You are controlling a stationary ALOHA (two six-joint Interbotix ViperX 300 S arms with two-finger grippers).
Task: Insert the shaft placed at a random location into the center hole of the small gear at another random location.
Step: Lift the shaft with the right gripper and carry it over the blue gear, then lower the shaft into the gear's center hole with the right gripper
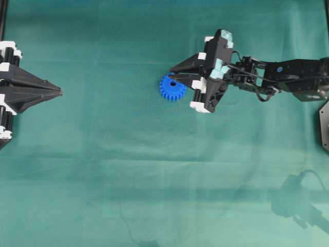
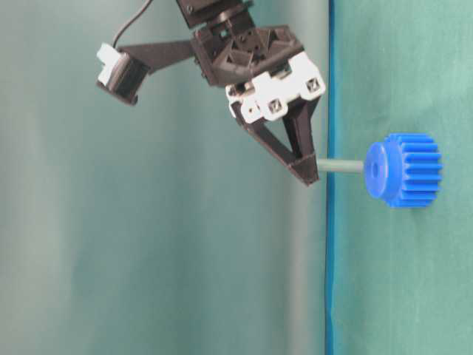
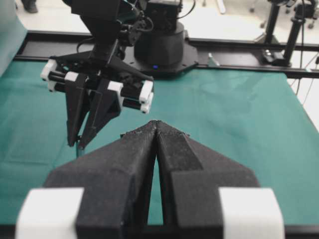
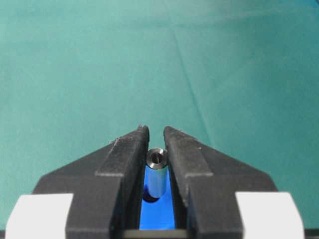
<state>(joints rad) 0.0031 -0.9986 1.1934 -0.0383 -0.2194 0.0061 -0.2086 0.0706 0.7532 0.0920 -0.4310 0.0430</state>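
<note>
The small gear (image 1: 169, 88), bright blue with a raised hub, lies flat on the green cloth near the middle. My right gripper (image 1: 175, 75) hangs directly over it, shut on the shaft (image 2: 340, 166), a thin silvery pin held upright. In the right wrist view the shaft (image 4: 156, 174) stands between the fingers (image 4: 130, 154), its lower end beside the dark center hole (image 4: 149, 198) in the blue gear (image 4: 160, 216). My left gripper (image 1: 60, 92) rests shut and empty at the far left, well away from the gear (image 2: 408, 170).
Green cloth (image 1: 154, 180) covers the whole table. In the left wrist view the right arm's black base (image 3: 162, 47) and a black rail (image 3: 239, 64) stand along the far table edge. Dark posts stand at the upper right.
</note>
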